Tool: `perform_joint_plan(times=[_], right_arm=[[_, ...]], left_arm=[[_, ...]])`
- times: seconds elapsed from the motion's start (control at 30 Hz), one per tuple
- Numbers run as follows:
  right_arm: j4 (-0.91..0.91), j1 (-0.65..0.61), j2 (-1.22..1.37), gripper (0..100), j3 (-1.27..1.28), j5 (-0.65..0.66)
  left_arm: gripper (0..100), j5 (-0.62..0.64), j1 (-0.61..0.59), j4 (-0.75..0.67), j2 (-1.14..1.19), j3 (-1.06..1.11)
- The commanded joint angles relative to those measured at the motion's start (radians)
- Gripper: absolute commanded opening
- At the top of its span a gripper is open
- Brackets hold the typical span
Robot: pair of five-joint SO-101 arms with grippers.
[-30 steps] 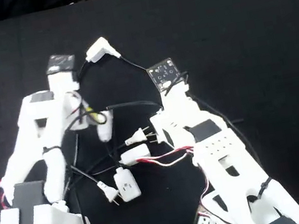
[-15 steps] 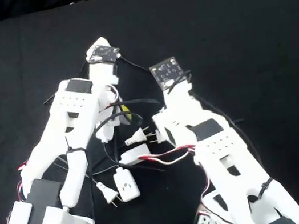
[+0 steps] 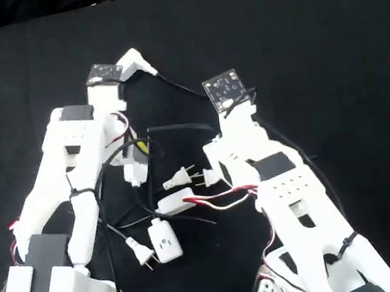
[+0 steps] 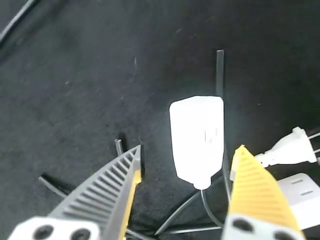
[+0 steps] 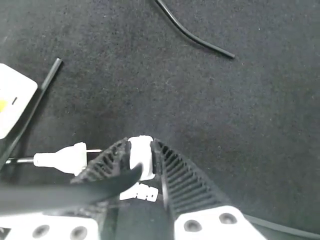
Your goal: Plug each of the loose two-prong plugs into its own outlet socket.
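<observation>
Left hand [image 4: 189, 150] leftward, over one socket [image 4: 196, 135]; two loose plugs [image 3: 181, 175] [image 3: 142, 252] nearby

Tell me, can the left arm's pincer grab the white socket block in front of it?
Probably yes. The left pincer is open, and the white socket block lines up with its gap. Nothing covers the block; just a black cord runs beside it.
</observation>
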Motion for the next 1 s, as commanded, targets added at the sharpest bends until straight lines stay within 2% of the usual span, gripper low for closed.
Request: perform_joint_plan(times=[0.0,0.1,0.2,0.37,0.57,0.73,0.8,0.97], right_arm=[[-0.020,0.009,-0.005,1.1,-0.050,0.006],[-0.020,0.009,-0.005,1.1,-0.048,0.006],[-0.020,0.009,-0.005,1.1,-0.048,0.006],[-0.020,0.009,-0.005,1.1,-0.048,0.006],[-0.020,0.009,-0.005,1.1,-0.048,0.006],[-0.020,0.009,-0.005,1.1,-0.048,0.006],[-0.020,0.009,-0.005,1.1,-0.048,0.006],[-0.020,0.009,-0.004,1.1,-0.048,0.006]], left_arm=[[29,-0.003,-0.010,0.002,-0.008,0.019],[29,-0.003,0.007,-0.005,-0.005,0.053],[29,0.003,0.036,-0.072,0.021,0.111],[28,0.006,0.065,-0.132,0.140,0.110],[14,-0.002,0.065,-0.130,0.193,0.045],[6,-0.011,0.056,-0.057,0.132,0.007],[3,-0.061,0.054,-0.021,0.064,-0.001],[3,-0.138,0.054,0.077,-0.140,-0.002]])
